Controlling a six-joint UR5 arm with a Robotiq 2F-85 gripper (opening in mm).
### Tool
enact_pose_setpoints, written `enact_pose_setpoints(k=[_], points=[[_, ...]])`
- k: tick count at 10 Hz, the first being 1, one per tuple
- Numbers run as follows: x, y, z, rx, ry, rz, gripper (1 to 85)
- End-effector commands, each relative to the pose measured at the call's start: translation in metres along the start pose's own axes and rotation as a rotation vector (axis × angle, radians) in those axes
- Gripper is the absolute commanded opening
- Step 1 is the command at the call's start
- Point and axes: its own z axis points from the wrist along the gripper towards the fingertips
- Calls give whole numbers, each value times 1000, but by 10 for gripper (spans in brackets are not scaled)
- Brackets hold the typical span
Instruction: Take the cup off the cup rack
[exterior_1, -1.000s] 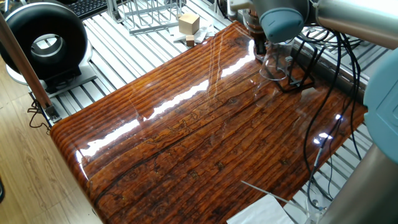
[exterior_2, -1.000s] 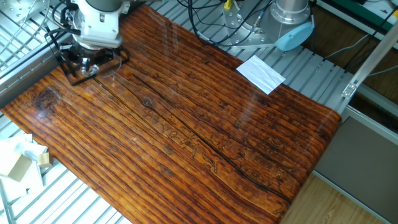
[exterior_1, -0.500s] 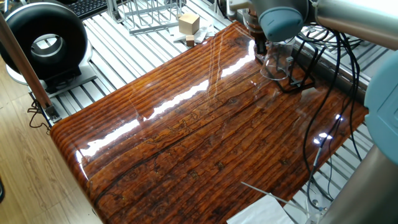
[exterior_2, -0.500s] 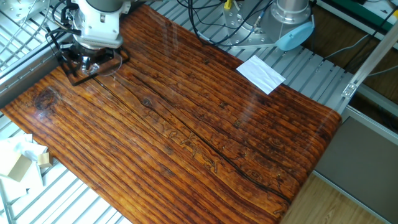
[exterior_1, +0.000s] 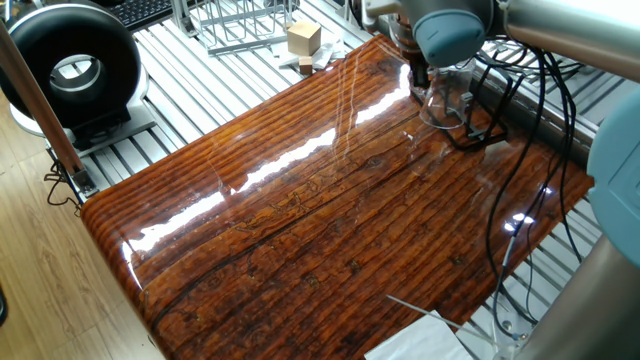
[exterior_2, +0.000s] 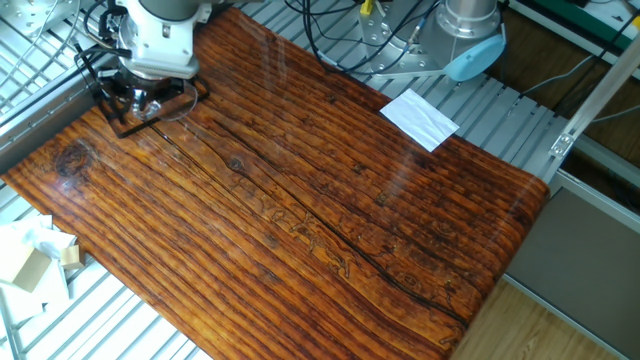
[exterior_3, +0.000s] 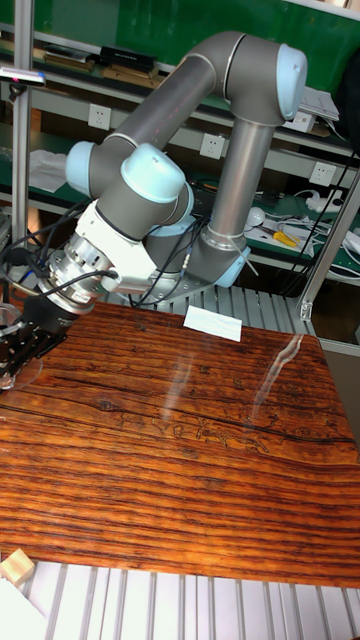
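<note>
The clear glass mug (exterior_1: 446, 100) is being shown at the two o'clock corner of the glossy wooden tabletop (exterior_1: 300, 220), at the black wire cup rack (exterior_1: 478, 133) — right at the gripper (exterior_1: 420, 72). The gripper is being partly hidden by the arm's wrist (exterior_2: 160, 35), so its fingers — spread or pinching — cannot be told. A white paper sheet (exterior_2: 420, 118) is lying well apart.

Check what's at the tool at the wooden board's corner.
The tool is at a small clear glass mug by the thin black wire rack. The arm's head partly covers the tool's tips, so whether they are open or closed on the mug cannot be told.
</note>
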Motion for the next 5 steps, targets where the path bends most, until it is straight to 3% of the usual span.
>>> enact_pose_setpoints(k=[1, 3, 5], points=[[1, -7, -2, 24, 3, -2, 13], [8, -25, -6, 89, 26, -37, 13], [8, -25, -7, 88, 27, -35, 13]])
